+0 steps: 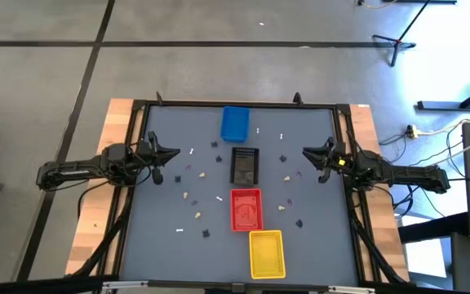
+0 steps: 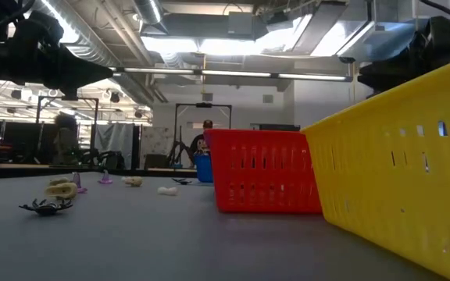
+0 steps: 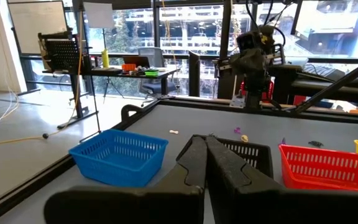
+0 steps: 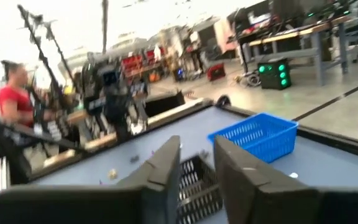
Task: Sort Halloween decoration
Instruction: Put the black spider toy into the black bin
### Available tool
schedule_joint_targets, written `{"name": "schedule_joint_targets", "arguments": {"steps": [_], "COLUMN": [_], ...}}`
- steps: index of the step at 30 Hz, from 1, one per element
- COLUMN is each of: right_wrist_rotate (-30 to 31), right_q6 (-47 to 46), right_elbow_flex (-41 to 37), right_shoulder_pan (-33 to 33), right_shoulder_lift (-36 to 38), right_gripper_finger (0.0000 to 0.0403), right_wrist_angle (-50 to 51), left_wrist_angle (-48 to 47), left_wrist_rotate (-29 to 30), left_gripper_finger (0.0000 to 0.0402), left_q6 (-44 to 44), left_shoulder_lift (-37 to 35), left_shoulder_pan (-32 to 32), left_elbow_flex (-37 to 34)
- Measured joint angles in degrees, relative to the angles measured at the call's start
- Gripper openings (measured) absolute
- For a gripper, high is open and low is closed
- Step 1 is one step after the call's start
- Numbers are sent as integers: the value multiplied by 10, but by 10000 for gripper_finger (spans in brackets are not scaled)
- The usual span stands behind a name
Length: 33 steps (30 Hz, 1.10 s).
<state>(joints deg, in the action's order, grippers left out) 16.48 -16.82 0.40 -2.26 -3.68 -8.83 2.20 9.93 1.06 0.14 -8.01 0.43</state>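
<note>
The Halloween decoration pieces lie scattered on the grey table on both sides of a row of trays: a white one (image 1: 192,151), a cream one (image 1: 203,174), a dark one (image 1: 206,233), another dark one (image 1: 299,222). In the low view a black spider-like piece (image 2: 45,207) and a cream piece (image 2: 61,188) rest on the tabletop. My left gripper (image 1: 175,153) hovers at the table's left side, shut and empty (image 3: 205,148). My right gripper (image 1: 305,153) hovers at the right side, open and empty (image 4: 196,155). Both point toward the table's middle.
Four trays stand in a row down the table's middle: blue (image 1: 235,124) farthest, then black (image 1: 245,165), red (image 1: 246,209) and yellow (image 1: 267,253) nearest. A black frame (image 1: 145,104) edges the table. A person in red (image 4: 14,99) stands beyond the table.
</note>
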Motion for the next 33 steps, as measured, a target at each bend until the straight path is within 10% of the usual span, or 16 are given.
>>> {"name": "schedule_joint_targets", "arguments": {"steps": [21,33], "right_wrist_rotate": [71,209], "right_q6": [-5,63], "right_elbow_flex": [35,123], "right_shoulder_pan": [0,0], "right_shoulder_lift": [-13,-206], "right_gripper_finger": [170,170], "right_wrist_angle": [-112,-108], "left_wrist_angle": [53,57], "left_wrist_rotate": [1,1], "left_gripper_finger": [0,0], "left_q6": [-1,-2], "left_shoulder_lift": [0,0], "left_shoulder_pan": [0,0], "left_elbow_flex": [0,0]}}
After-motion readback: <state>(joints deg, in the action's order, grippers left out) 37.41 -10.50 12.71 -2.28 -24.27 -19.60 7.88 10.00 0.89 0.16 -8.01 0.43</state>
